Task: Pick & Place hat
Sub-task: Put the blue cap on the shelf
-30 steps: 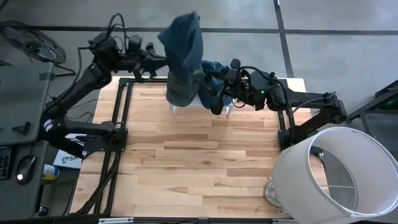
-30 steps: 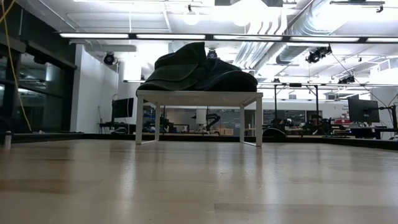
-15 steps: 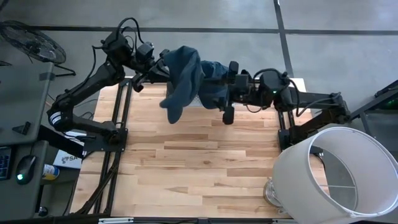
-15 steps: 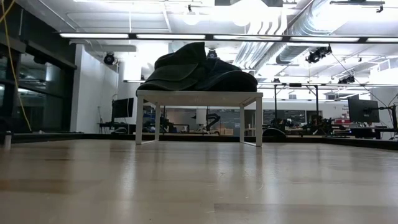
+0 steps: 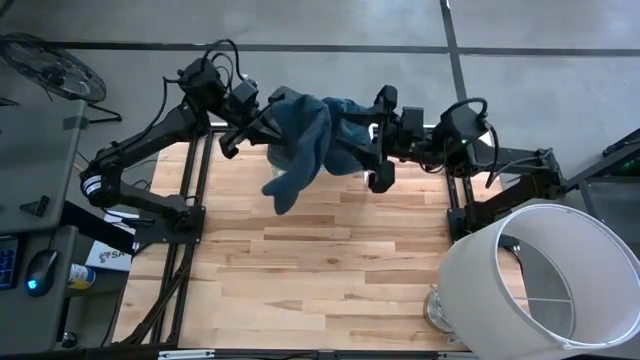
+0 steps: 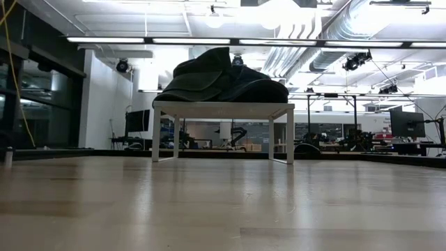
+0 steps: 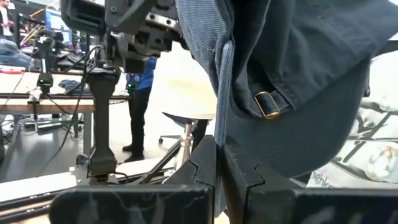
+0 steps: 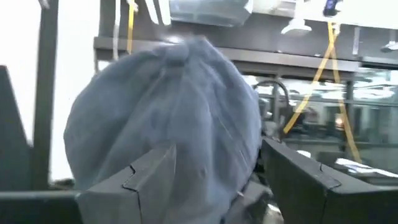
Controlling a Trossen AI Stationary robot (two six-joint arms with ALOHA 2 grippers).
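Hat [image 5: 300, 145] hangs at the table's [image 5: 320, 260] twelve o'clock edge, clenched by the left gripper [image 7: 219, 152]. Right gripper [image 8: 211, 168] sits spread apart at the hat's three o'clock.

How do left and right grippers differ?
The left gripper is shut, pinching a blue hat; the right gripper is open, the same hat in front of its fingers. The left gripper comes from the table left side, the right gripper from its right. Both work at the far edge.
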